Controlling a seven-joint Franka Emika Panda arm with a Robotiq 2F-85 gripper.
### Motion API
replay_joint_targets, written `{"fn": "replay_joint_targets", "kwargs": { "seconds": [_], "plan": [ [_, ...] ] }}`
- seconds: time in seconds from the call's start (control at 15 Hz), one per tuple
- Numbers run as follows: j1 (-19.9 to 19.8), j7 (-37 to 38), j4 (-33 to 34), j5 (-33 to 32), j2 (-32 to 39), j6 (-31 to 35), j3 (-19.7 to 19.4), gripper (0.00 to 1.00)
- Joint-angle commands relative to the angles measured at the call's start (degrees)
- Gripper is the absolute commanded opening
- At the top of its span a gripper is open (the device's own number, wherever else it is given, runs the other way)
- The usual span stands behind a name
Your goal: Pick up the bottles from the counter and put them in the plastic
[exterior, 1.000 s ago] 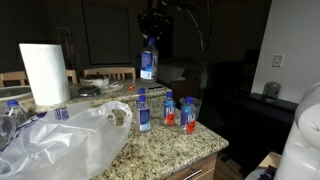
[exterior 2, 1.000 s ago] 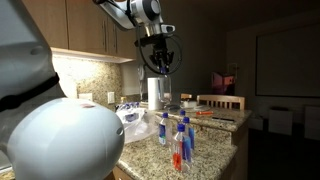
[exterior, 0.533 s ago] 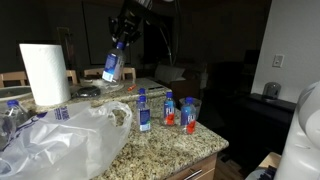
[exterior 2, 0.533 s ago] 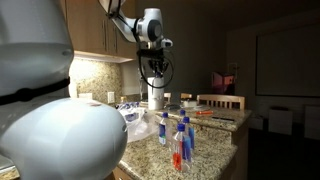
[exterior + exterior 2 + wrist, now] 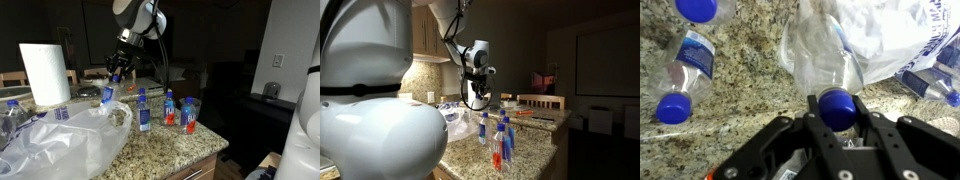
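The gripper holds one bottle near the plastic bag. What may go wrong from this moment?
1. The gripper grips the held bottle only near its top, and the bottle hangs tilted, so it may slip or swing.
2. The plastic bag is crinkled and its mouth is not clearly open. A released bottle might slide off onto the counter, perhaps toward the standing bottles.

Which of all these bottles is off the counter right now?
The bottle clamped at its blue cap in the gripper, tilted over the plastic bag; the other bottles rest on the counter.
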Motion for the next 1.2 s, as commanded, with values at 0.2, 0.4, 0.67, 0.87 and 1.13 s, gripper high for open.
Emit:
{"fn": "replay_joint_targets", "kwargs": {
  "seconds": [0.2, 0.4, 0.67, 0.87, 1.13],
  "plan": [
    [1.81, 6.24, 1.07, 3.56, 6.86, 1.74, 1.56, 0.1],
    [3.55, 8.77, -0.89, 4.03, 10.69, 4.69, 2.15, 0.1],
    [4.24, 9.61, 2.25, 8.01, 14.8, 7.83, 3.35, 0.1],
    [4.83, 10.19, 3.21, 9.66, 15.81, 9.96, 4.03, 0.1],
    [4.92, 11.81, 4.06, 12.23, 17.34, 10.66, 4.82, 0.1]
  ]
}}
